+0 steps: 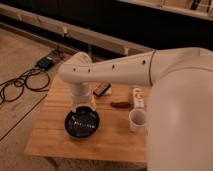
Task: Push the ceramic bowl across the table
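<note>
Gripper [83,108], state impossible to tell, hangs at ceramic bowl [82,125] on table [116,139].

Gripper [83,106], over far rim of ceramic bowl [82,125]: fingers blurred but in view. Table [52,135]: right edge and near right corner hidden behind arm [175,100], arm itself cut off at right. Brown item [120,105], mid-top: too blurred to identify.

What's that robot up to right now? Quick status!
Gripper hovering over bowl's far rim. Bowl upright on table, near its front edge. Cup stands beside bowl, apart from it.
</note>
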